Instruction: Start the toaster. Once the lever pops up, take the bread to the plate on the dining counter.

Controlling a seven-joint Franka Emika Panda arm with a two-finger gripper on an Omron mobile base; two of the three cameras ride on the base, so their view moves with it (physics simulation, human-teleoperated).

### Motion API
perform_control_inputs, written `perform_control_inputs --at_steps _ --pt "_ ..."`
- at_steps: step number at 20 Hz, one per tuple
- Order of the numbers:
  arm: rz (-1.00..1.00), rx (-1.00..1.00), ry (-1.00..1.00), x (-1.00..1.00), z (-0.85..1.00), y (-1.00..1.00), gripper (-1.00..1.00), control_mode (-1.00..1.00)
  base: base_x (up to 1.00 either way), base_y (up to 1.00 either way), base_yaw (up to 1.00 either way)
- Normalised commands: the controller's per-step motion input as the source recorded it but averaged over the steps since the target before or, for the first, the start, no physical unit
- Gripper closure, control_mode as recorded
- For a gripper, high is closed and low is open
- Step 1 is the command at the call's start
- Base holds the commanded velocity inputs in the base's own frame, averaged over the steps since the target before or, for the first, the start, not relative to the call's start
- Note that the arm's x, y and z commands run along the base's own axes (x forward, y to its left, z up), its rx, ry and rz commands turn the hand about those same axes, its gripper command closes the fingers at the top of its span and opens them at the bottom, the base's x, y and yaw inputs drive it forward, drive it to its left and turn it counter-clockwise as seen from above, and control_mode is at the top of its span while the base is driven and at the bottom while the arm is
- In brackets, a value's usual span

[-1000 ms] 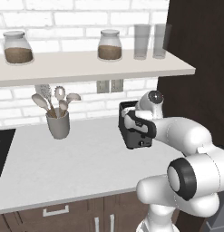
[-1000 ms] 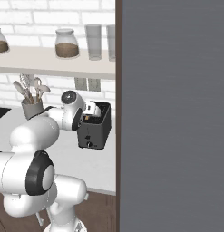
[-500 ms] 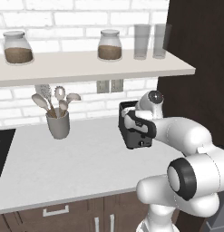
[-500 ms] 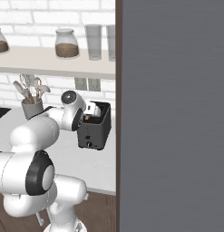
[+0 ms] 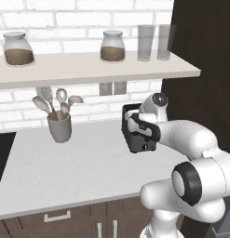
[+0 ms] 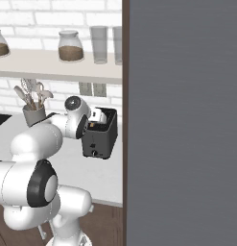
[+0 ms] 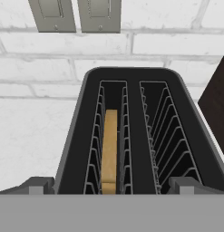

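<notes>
bread (image 7: pixel 110 149) in toaster (image 7: pixel 131 131), below claw (image 7: pixel 111 189)

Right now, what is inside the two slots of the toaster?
In the toaster, the left slot holds the bread, standing on edge. The right slot shows only wire guides. The slot bottoms are hidden.

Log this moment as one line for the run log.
gripper: open, above toaster | bread: in left slot, untouched | right slot: empty
</notes>
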Motion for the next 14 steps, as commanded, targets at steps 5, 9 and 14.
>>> perform_control_inputs --at_steps 5,9,14 --pt "0.0 0.0 0.0 0.0 0.0 0.0 -1.0 -1.0 0.0 0.0 0.0" --pt "0.0 0.0 0.0 0.0 0.0 0.0 -1.0 -1.0 0.0 0.0 0.0" --pt "0.0 0.0 0.0 0.0 0.0 0.0 -1.0 -1.0 0.0 0.0 0.0"
